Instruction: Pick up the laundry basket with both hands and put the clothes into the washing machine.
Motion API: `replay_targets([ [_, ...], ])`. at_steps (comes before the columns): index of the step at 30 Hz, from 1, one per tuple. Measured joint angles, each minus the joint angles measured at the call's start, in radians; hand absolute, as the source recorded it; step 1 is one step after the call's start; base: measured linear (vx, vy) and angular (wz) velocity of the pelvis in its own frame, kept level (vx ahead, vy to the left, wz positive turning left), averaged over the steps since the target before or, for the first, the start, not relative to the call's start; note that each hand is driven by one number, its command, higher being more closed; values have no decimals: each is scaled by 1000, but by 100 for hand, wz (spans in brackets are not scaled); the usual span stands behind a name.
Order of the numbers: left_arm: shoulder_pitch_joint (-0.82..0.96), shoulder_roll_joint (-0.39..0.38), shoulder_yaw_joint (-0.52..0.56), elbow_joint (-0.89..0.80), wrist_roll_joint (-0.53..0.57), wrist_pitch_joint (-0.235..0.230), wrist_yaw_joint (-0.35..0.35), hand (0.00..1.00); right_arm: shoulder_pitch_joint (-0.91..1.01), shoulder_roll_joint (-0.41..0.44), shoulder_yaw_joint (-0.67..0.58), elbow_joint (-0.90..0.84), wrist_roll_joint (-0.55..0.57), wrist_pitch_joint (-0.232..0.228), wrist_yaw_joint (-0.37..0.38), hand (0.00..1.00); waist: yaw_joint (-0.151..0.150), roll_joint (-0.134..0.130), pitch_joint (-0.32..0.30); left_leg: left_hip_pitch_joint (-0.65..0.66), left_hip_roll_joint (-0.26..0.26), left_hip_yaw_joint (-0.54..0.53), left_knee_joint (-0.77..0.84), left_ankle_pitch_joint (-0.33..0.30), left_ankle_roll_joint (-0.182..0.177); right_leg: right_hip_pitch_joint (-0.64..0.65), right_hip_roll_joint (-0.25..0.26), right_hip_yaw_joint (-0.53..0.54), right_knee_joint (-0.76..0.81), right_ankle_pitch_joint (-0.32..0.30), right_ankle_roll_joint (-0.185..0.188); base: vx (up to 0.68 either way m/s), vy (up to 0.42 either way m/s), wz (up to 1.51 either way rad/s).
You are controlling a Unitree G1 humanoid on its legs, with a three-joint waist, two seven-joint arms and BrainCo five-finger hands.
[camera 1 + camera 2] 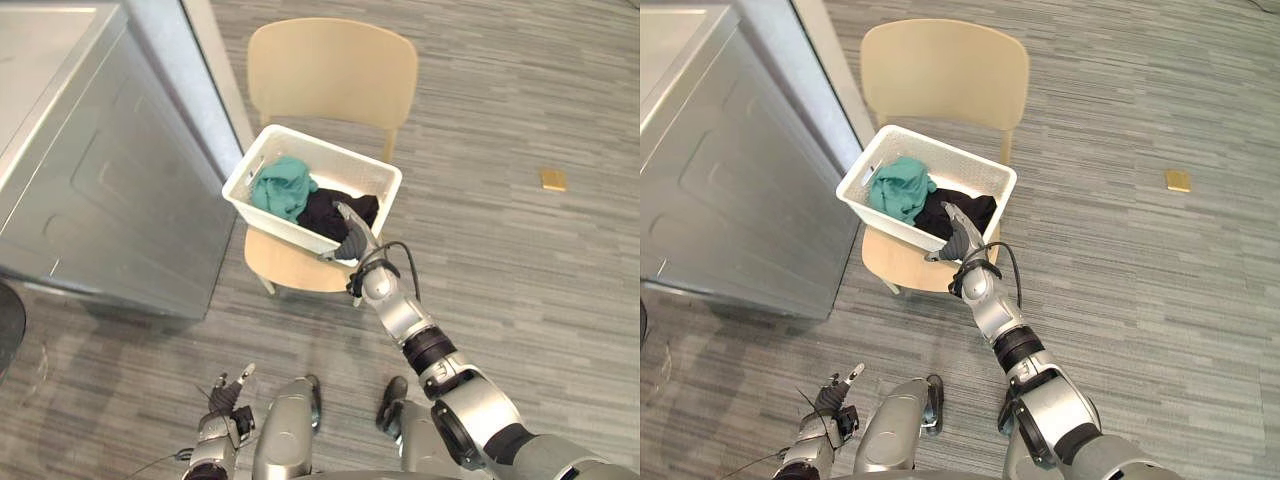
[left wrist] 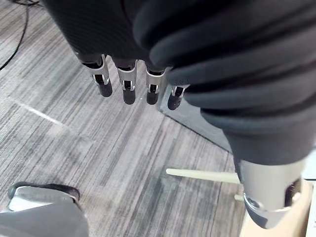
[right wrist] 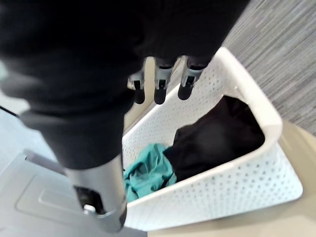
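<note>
The white perforated plastic laundry basket (image 1: 268,224), holding teal and black clothes (image 1: 283,187), sits on the pale wooden chair (image 1: 330,70); a one-sided lift could tip it off the seat. The right hand (image 1: 350,241) hovers at its near rim, fingers straight, gripping nothing; the left hand (image 1: 224,396) hangs low, open and empty

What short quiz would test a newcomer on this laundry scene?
1. True or false: the basket sits on a table.
2. Which clothes lie in it? A: teal and black. B: red and white. C: none.
3. Fill in: the ___ hand reaches over the basket.
Key: 1 false, it sits on the chair. 2 A: teal cloth, black cloth. 3 right hand, fingers straight; the left hand hangs low, open.
</note>
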Motion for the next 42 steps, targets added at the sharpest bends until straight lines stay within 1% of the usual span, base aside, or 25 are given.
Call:
replay_targets([
  [1, -3, 13, -12, -8, -1, -1, 2, 0, 0, -10, -1, 1, 0, 0, -1, 0, -9, 0, 3, 1, -6, 4, -21, 19, -1, 12, 11, 34, -41, 33, 23, 16, -39, -9],
  [2, -4, 15, -15, -11, -2, -4, 2, 0, 0, -22, -6, 8, 0, 1, -1, 0, -21, -5, 7, 2, -9, 3, -45, 36, -1, 17, 17, 35, -73, 51, 9, 13, -46, -4],
  [4, -3, 12, -17, -7, -2, -4, 1, 0, 3, -24, -25, 9, 0, 6, -2, 0, -26, -11, 13, 7, -9, 1, -64, 48, -7, 16, 22, 40, -79, 54, 4, 1, -68, -2],
  [5, 1, 7, -21, -6, -2, -2, 1, 0, 6, -34, -30, 9, 0, 13, -4, 0, -22, -11, 14, 11, -3, -1, -64, 50, -10, 19, 30, 44, -78, 51, -1, 0, -96, -5],
  [8, 7, 1, -19, -4, -3, -1, 0, 0, 10, -38, -29, 8, 1, 15, -6, 0, -21, -11, 22, 13, 13, -11, -33, 51, -15, 19, 29, 40, -31, 11, -16, -8, -98, 4],
  [10, 8, -8, -11, -5, -3, -1, 0, 0, 10, -35, -28, 6, 1, 15, -7, 0, -4, -11, 31, -8, 33, -34, 35, 47, -21, 11, 34, 38, 24, -34, -28, -63, -122, 2],
  [11, 10, -12, -10, -5, -3, -1, 1, 0, 11, -35, -29, 6, 1, 15, -8, 0, 4, -11, 32, -8, 39, -39, 46, 45, -25, 10, 37, 37, 35, -44, -29, -82, -137, 2],
  [12, 17, -15, -10, -5, -7, -1, 3, 0, 10, -30, -29, 6, 1, 15, -10, 0, 4, -11, 32, -7, 48, -40, 30, 33, -40, 10, 42, 32, 41, -49, -32, -58, -94, 4],
  [13, 21, -16, -10, -5, -9, -1, 4, 0, 10, -25, -29, 5, 1, 15, -12, 0, 3, -12, 32, 2, 50, -40, 8, 22, -45, 9, 45, 30, 41, -50, -33, -43, -57, 7],
  [14, 20, -16, -7, -5, -11, 0, 6, 0, 10, -17, -31, 5, 1, 15, -23, 0, 3, -18, 34, 7, 50, -31, -24, 9, -47, 0, 44, 31, 38, -50, -33, -24, -33, 4],
  [15, 20, -17, -7, -5, -11, 0, 11, 0, 10, -16, -35, 5, 1, 15, -25, 0, 5, -20, 33, 7, 46, -28, -39, 17, -54, -5, 44, 34, 32, -45, -35, -16, -37, 4],
  [16, 22, -18, -4, -5, -11, 0, 15, 0, 10, -14, -35, 5, 2, 15, -25, 0, 7, -20, 33, 15, 38, -24, -66, 38, -60, -6, 40, 35, 23, -37, -34, -5, -25, 4],
  [18, 24, -17, 1, -5, -11, -1, 19, 0, -3, -12, -36, 7, 2, 15, -25, 0, 6, -21, 33, 32, 23, -26, -107, 67, -62, -5, 34, 35, 4, -16, -37, 34, -20, 6],
  [20, 23, -18, 5, -7, -11, -2, 29, 0, -72, -12, -36, 40, 4, 15, -25, 0, 4, -20, 33, 31, 15, -38, -135, 94, -69, -4, 41, 34, -38, 20, -46, 64, -23, -4],
  [23, 22, -21, 4, -8, -11, -2, 37, 0, -157, -17, -45, 56, 24, 15, -29, 0, 1, -18, 33, 34, 20, -41, -142, 94, -70, 18, 56, 38, -96, 58, -46, 28, 5, -10],
  [27, 15, -22, 0, -17, -10, -3, 39, 0, -227, -18, -63, 58, 24, 15, -46, 0, 3, -11, 36, 33, 7, -33, -146, 94, -69, 30, 59, 66, -159, 104, -31, -36, 72, -17],
  [29, 2, -21, -1, -16, -10, -5, 41, 0, -232, -15, -80, 58, 43, 16, -51, 0, 6, -5, 40, 23, 1, -18, -143, 85, -55, 32, 58, 86, -193, 131, -20, -73, 103, -18],
  [31, -9, -21, -2, -16, -10, -7, 41, 0, -227, -12, -82, 58, 91, 16, -64, 0, 6, 6, 46, 13, 3, -3, -121, 76, -42, 32, 58, 97, -205, 143, -10, -71, 88, -15],
  [33, -7, -20, -1, -16, -10, -8, 44, 0, -210, 3, -89, 51, 152, 16, -73, 0, 5, 11, 48, 15, 4, 22, -113, 68, -32, 31, 57, 116, -215, 154, -7, -55, 93, -26],
  [35, -12, -20, -1, -17, -10, -8, 45, 0, -175, 5, -90, 18, 187, 12, -77, 0, 4, 11, 48, 15, 3, 27, -112, 68, -30, 34, 55, 118, -222, 159, -5, -27, 61, -12],
  [36, -14, -21, -1, -17, -10, -9, 47, 0, -153, 5, -98, 12, 233, 10, -81, 0, 4, 11, 48, 16, 2, 28, -113, 68, -30, 36, 55, 118, -230, 163, -4, -8, 31, -1],
  [38, -14, -21, -1, -17, -11, -9, 57, 0, -132, 4, -104, 10, 278, 2, -87, 0, 3, 11, 48, 18, 3, 28, -116, 68, -30, 37, 55, 116, -230, 164, -4, 0, 0, 0],
  [39, -13, -21, -1, -17, -12, -8, 59, 0, -122, 3, -105, 10, 294, -2, -87, 0, 3, 10, 48, 23, 3, 28, -121, 69, -30, 39, 56, 115, -231, 164, -5, 0, 0, 0],
  [42, -9, -22, -2, -16, -25, -9, 59, 0, -104, 0, -102, 9, 298, -3, -86, 0, 3, 9, 48, 39, 1, 27, -132, 73, -33, 52, 56, 113, -238, 164, -5, 12, -1, 1],
])
